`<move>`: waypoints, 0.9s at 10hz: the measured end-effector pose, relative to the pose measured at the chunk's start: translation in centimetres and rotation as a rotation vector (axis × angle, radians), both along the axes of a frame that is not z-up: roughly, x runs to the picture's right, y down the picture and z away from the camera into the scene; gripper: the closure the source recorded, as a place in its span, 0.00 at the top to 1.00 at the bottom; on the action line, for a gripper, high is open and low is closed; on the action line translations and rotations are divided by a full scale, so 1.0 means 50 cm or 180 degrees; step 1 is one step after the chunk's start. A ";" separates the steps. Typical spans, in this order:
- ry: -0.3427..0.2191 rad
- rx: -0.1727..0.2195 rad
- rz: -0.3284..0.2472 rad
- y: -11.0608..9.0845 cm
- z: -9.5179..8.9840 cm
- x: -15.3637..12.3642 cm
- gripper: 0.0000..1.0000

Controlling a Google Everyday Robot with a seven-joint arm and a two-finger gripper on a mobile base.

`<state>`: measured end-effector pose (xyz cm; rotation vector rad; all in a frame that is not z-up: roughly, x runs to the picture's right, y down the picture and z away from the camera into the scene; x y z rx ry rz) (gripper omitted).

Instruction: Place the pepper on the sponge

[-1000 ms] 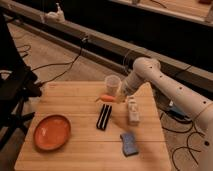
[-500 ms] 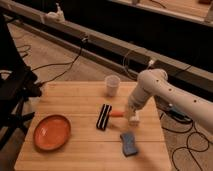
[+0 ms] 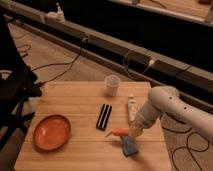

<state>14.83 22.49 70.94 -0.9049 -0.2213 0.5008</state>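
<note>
Pepper point(image 3: 118, 132) held just over sponge point(image 3: 129, 147).
Gripper point(image 3: 133, 131) clamps the pepper near the table's point(image 3: 75, 100) front edge; lowering and release remain.

Orange-red pepper point(image 3: 119, 132) pinched in the pale gripper point(image 3: 134, 131), just above the blue sponge point(image 3: 129, 147). White arm point(image 3: 167, 102). Left of the sponge: black ridged block point(image 3: 104, 116), glossy orange plate point(image 3: 51, 132). Beyond the sponge: whitish translucent cup point(image 3: 113, 85). Light wood table point(image 3: 70, 97), plank lines.

floor: tan carpet point(image 3: 50, 50), black cables point(image 3: 65, 64) | furniture: wooden table point(image 3: 70, 100), dark chair point(image 3: 12, 90) left | light: dim
</note>
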 end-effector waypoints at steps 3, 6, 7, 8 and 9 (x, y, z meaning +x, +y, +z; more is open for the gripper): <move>-0.0004 0.0001 -0.0001 -0.001 0.000 -0.001 0.00; 0.0011 -0.0015 0.0030 0.000 0.015 0.004 0.00; 0.0041 -0.0032 0.0098 0.004 0.025 0.014 0.00; 0.0072 -0.0057 0.0197 0.011 0.034 0.025 0.00; 0.0094 -0.0083 0.0253 0.019 0.039 0.034 0.01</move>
